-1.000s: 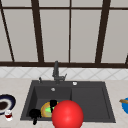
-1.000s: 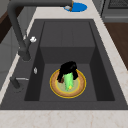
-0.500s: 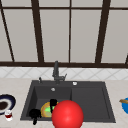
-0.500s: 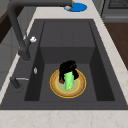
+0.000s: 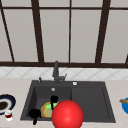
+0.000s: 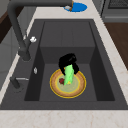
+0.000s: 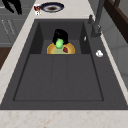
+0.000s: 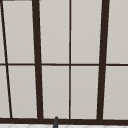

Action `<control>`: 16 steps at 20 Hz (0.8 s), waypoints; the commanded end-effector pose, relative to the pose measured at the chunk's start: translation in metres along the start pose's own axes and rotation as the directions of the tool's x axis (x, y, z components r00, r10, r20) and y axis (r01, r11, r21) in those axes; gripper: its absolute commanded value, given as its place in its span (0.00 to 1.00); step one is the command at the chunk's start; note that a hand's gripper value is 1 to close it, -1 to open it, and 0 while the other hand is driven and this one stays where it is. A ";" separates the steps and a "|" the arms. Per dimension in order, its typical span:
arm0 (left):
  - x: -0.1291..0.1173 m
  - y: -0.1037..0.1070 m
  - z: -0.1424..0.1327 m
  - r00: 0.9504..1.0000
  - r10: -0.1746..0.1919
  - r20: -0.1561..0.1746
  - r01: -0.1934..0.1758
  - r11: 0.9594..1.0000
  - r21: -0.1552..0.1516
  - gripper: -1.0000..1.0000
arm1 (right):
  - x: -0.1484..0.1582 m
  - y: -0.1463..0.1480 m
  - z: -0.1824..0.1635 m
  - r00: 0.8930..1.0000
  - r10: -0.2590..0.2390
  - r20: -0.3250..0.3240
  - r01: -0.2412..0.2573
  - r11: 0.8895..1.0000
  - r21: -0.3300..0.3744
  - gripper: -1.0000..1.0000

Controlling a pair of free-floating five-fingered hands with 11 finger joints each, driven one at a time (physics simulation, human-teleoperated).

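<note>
Right robot hand (image 6: 68,61): you see it down in the sink basin over the plate, its fingers curled round the top of a green sponge; in the front view it shows at (image 5: 54,99).
Green sponge (image 6: 68,75): held roughly level, left to right in the front view, being lifted up from the plate. From the right side it shows as a green lump under the hand (image 7: 59,43).
Plate (image 6: 80,86): yellow-rimmed, lying flat on the basin floor in the left, deeper half of the sink, where it cannot slide far. A small dark red bit (image 6: 61,80) sits on it just beside the sponge; you cannot tell what it is.
Left robot hand (image 5: 34,114): idle in the air at the sink's front left edge, apart from the plate; its fingers hang down, and you cannot tell how far they are curled. It holds nothing.
Sink (image 5: 90,100): dark, with a flat draining half to the right.
Tap (image 5: 56,71): behind the basin, spout over it.
Red ball (image 5: 67,115): large, close to the front camera, hiding part of the plate.
Counter (image 7: 15,52): a dark bowl (image 5: 6,102) and a small cup (image 5: 8,115) stand left of the sink, a blue dish (image 5: 125,105) to its right.
</note>
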 end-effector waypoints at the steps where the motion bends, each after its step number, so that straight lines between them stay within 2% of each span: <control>1: 0.000 0.000 0.000 1.000 0.000 0.000 0.000 1.000 0.000 0.50 | -0.007 -0.020 0.005 0.999 -0.036 0.007 0.036 0.999 0.012 1.00; 4: 0.000 0.000 0.000 1.000 0.000 0.000 0.000 1.000 0.000 0.50 | -0.007 -0.039 0.004 0.998 -0.059 -0.022 0.059 0.998 0.022 1.00; 7: 0.000 0.000 0.000 1.000 0.000 0.000 0.000 1.000 0.000 0.50 | -0.007 -0.056 0.007 0.998 -0.060 -0.029 0.061 0.997 0.037 1.00; 12: 0.000 0.000 0.000 1.000 0.000 0.000 0.000 1.000 0.000 0.50 | -0.016 -0.087 0.019 0.998 -0.049 -0.034 0.050 0.998 0.024 1.00; 14: 0.000 0.000 0.000 1.000 0.000 0.000 0.000 1.000 0.000 0.50 | -0.023 -0.093 0.028 0.997 -0.069 -0.041 0.070 0.997 0.032 1.00; 16: 0.000 0.000 0.000 1.000 0.000 0.000 0.000 1.000 0.000 0.50 | -0.031 -0.102 0.040 0.998 -0.068 -0.019 0.068 0.997 0.037 1.00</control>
